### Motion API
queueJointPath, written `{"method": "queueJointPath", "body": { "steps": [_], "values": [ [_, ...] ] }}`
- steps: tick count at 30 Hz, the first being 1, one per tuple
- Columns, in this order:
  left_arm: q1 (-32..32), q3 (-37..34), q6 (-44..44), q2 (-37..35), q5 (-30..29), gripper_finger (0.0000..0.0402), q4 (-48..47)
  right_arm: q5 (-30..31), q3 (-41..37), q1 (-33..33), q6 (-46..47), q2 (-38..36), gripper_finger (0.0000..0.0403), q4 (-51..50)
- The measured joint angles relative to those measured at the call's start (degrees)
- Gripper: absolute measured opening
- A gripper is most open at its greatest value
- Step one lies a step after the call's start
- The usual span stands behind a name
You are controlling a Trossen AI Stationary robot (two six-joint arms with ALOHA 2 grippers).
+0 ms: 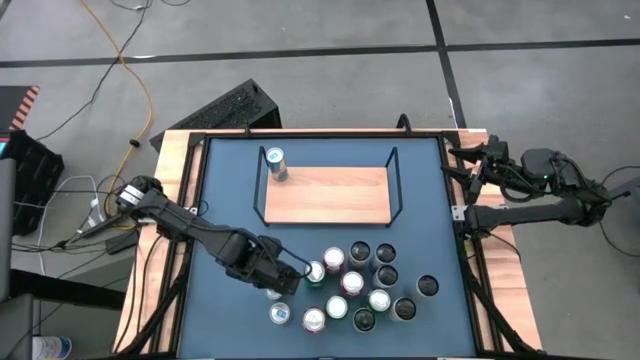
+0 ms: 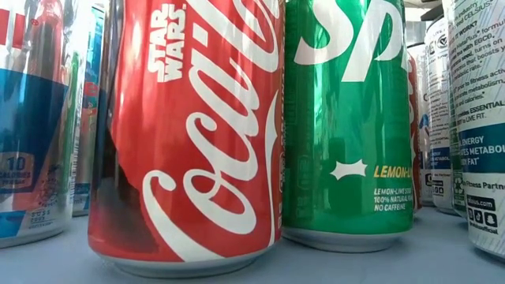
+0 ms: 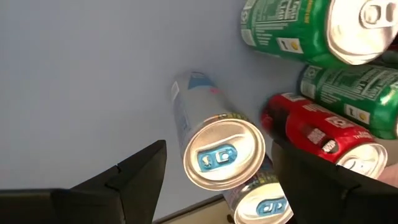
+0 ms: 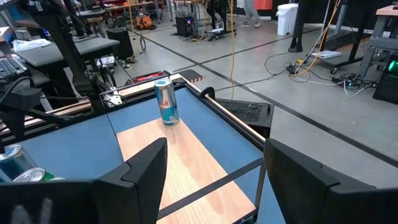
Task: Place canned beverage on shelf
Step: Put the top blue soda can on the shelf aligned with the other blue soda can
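Overhead, blue tabletop (image 1: 230, 190) amid grey floor (image 1: 330, 30) and cables (image 1: 125, 55), left tool (image 1: 290, 283) spread over cans (image 1: 355, 285), right tool (image 4: 211, 174) apart.

The tabletop (image 1: 230, 200) is blue, the shelf (image 1: 325, 195) light wood with black wire rails. On it stands a silver-and-blue can (image 4: 165, 102). Low down, a red can (image 2: 189, 134) carries white script beside a green can (image 2: 347, 118); farther cans look white, perhaps.

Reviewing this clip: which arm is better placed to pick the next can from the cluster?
Left. The left gripper hovers open over a slim silver can at the cluster's edge; the right gripper waits off at the table's far-right edge.
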Motion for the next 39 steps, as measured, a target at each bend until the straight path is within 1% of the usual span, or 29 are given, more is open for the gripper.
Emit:
{"method": "queueJointPath", "body": {
  "steps": [5, 10, 16, 21, 24, 31, 35, 37, 39],
  "values": [
    [0.0, 0.0, -1.0, 0.4, -0.3, 0.0277, 0.3, 0.0, 0.0, 0.0, 0.0, 0.0, 0.0261, 0.0],
    [0.1, 0.7, -0.9, 2.9, 2.5, 0.0277, 2.2, 0.0, 0.0, 0.0, 0.0, 0.0, 0.0261, 0.0],
    [-0.1, 1.0, -2.4, 3.5, 1.4, 0.0277, 0.3, -0.1, 0.0, 0.0, 0.0, 0.0, 0.0261, -0.2],
    [-0.3, 1.0, -3.1, 3.7, 0.9, 0.0277, 0.6, -0.1, 0.0, 0.0, 0.0, 0.0, 0.0261, -2.2],
    [-0.3, 1.0, -3.1, 3.7, 0.7, 0.0277, 0.0, -0.1, 0.0, 0.0, 0.1, 0.0, 0.0261, -3.2],
    [0.1, 1.0, -0.5, 5.6, 3.1, 0.0277, 0.8, -0.1, 0.0, 0.0, 0.1, 0.0, 0.0261, -3.2],
    [0.6, 1.0, -0.2, 5.6, 2.7, 0.0276, 0.5, -0.1, 0.0, 0.0, 0.1, 0.0, 0.0261, -3.2],
    [0.7, 1.0, -0.2, 5.6, 3.3, 0.0268, 0.2, -0.1, 0.0, 0.0, 0.1, 0.0, 0.0261, -3.3],
    [0.9, 1.0, -0.2, 5.6, 3.6, 0.0249, 0.5, -0.1, 0.0, 0.0, 0.1, 0.0, 0.0261, -3.4]
  ]
}}
